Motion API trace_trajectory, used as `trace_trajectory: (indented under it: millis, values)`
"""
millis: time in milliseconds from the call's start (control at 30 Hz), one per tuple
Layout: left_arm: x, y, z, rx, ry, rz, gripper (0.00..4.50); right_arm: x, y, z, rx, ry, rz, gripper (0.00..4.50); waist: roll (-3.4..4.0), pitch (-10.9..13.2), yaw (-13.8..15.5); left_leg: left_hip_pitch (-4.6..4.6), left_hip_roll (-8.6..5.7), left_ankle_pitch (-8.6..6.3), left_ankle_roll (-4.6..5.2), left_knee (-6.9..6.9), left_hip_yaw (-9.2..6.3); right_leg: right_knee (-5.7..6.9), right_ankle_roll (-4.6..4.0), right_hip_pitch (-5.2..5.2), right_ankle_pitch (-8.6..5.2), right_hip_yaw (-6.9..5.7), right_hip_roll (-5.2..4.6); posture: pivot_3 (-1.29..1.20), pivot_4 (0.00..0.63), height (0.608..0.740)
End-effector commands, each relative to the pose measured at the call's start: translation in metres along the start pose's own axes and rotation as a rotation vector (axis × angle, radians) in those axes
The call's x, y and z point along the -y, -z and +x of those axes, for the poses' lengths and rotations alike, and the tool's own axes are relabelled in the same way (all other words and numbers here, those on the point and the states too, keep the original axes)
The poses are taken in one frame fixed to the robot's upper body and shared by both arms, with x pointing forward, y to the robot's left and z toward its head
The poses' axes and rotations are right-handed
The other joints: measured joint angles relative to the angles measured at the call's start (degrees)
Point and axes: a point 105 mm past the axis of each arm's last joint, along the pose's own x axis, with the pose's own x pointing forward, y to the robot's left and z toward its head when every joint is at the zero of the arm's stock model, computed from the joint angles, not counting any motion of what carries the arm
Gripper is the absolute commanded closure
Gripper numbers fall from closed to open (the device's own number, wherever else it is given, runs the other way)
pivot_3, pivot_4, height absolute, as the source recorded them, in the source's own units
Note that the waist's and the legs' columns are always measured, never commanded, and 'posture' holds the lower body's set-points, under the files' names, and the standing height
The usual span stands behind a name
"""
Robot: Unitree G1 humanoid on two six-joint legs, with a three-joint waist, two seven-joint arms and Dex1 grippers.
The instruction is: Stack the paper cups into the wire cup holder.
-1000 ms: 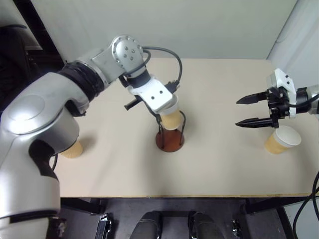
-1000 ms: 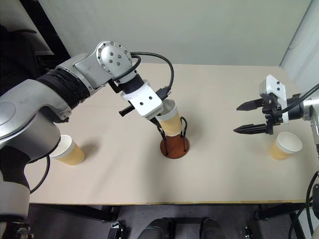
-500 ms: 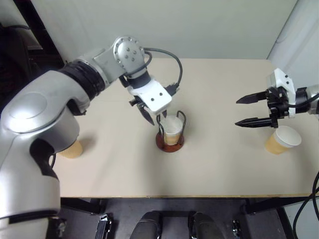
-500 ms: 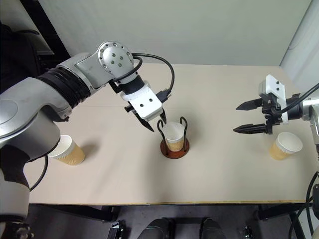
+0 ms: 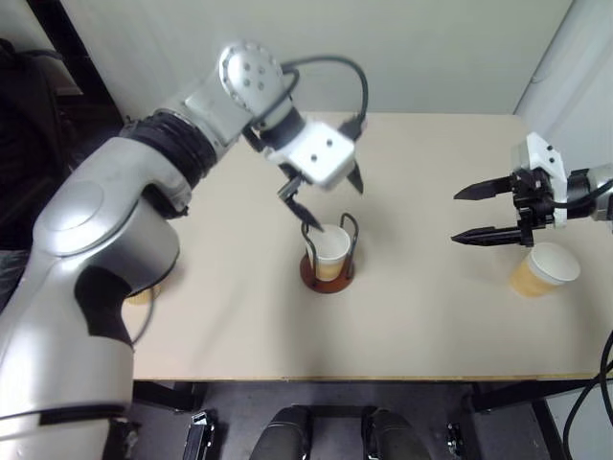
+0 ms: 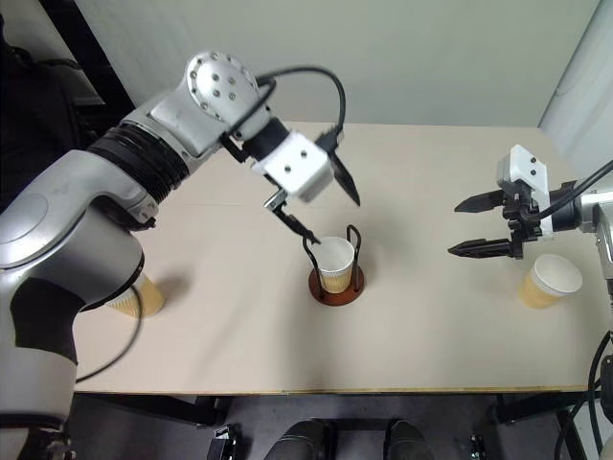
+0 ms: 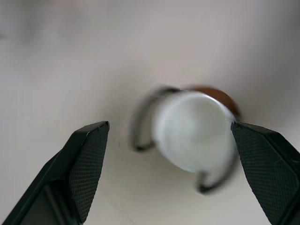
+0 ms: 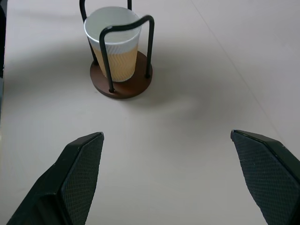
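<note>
**Now one cup sits in the holder, both claws wide and empty**

Overhead, the left claw [image 6: 324, 203] hangs above the middle of the surface [image 6: 412, 326], its two black fingers spread wide with nothing between them. One fingertip points down just beside the far-left edge of the wire cup holder [image 6: 335, 285]; the other juts out higher, toward the far right. In the left wrist view, the spread fingers [image 7: 84, 164] frame the holder from above, apart from it on the left but overlapping it in view on the right.

Directly under that claw, one paper cup [image 6: 335, 262] stands upright inside the holder, mouth up, between the two black wire loops and resting on the reddish-brown disc base. The holder stands around the centre of the surface.

Over at the right side, the right claw [image 6: 474, 226] hovers above the surface, its fingers also spread wide and empty, pointing left toward the middle. Just beside it, nearer and further right, a second paper cup [image 6: 550, 280] stands upright on the surface, clear of the fingers.

At the left edge, a third paper cup [image 6: 139, 295] stands on the surface, mostly hidden behind the left arm.
</note>
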Motion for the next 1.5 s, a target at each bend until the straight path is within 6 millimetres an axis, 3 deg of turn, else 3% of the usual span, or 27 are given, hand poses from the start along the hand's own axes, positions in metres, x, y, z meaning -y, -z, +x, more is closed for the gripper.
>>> trace_trajectory:
  millis: [33,267,400,700,767,967,1033,1200,1500]
  values:
    - [-0.004,0.011,-0.030,0.040,-0.147,-0.141,0.06,0.002,-0.007,-0.012,0.017,0.049,-0.024,0.00,0.07,0.0,-0.1,0.01,0.00,0.00,0.00,-0.03,0.01,0.00,0.00,-0.01,0.00,0.00,0.01,0.00,0.150,0.740]
    - [-0.031,0.022,-0.076,0.276,-0.563,-0.552,0.06,0.005,-0.005,-0.016,0.048,0.092,0.009,0.00,0.17,0.0,-0.2,-0.05,0.01,0.03,-0.02,-0.12,0.04,-0.20,0.03,-0.03,0.01,0.00,0.04,0.00,0.150,0.740]
    - [-0.011,0.037,-0.084,0.331,-0.562,-0.728,0.06,0.005,-0.007,-0.018,0.069,0.117,0.039,0.00,0.25,0.0,-0.3,0.02,-0.02,0.06,-0.11,-0.18,0.14,-0.21,0.03,0.00,-0.10,0.07,0.05,0.00,0.150,0.740]
    - [0.051,0.062,-0.073,0.247,-0.479,-0.634,0.06,0.001,-0.006,-0.027,0.023,0.139,0.067,0.00,0.31,0.1,-0.1,0.01,0.03,0.30,-0.52,-0.17,0.11,-0.10,-0.07,-0.09,-0.23,0.06,0.16,0.00,0.150,0.740]
    - [0.052,0.064,-0.072,0.230,-0.521,-0.596,0.06,0.002,-0.005,-0.028,0.015,0.154,0.064,0.00,0.31,0.1,-0.1,0.02,0.03,0.24,-0.42,-0.11,0.05,-0.06,-0.07,-0.07,-0.21,0.09,0.11,0.00,0.150,0.740]
    - [0.053,0.052,-0.071,0.431,-0.510,-0.693,0.06,0.004,-0.001,-0.039,-0.048,0.185,0.044,0.00,0.31,0.1,0.1,0.02,-0.03,0.17,0.06,-0.04,-0.03,0.11,-0.21,-0.08,0.00,0.06,0.01,0.00,0.150,0.740]
    - [0.048,0.054,-0.075,0.431,-0.585,-0.676,0.06,0.004,0.003,-0.043,-0.092,0.192,0.035,0.00,0.31,0.1,0.0,0.08,-0.02,0.20,0.02,-0.05,-0.01,0.11,-0.28,-0.07,0.08,0.05,0.02,0.00,0.150,0.740]
    - [0.049,0.046,-0.076,0.476,-0.564,-0.666,0.06,0.001,0.027,-0.052,-0.261,0.204,0.019,0.00,0.31,0.1,-0.2,0.20,0.01,0.28,-0.05,-0.06,0.00,0.29,-0.29,-0.07,0.10,0.06,0.07,0.00,0.150,0.740]
    - [0.051,0.047,-0.075,0.471,-0.540,-0.665,0.06,-0.011,0.036,-0.056,-0.324,0.129,0.037,0.00,0.31,0.1,-0.5,0.18,0.00,0.29,-0.04,-0.07,0.03,0.33,0.35,-0.09,-0.27,0.10,0.06,0.00,0.150,0.740]
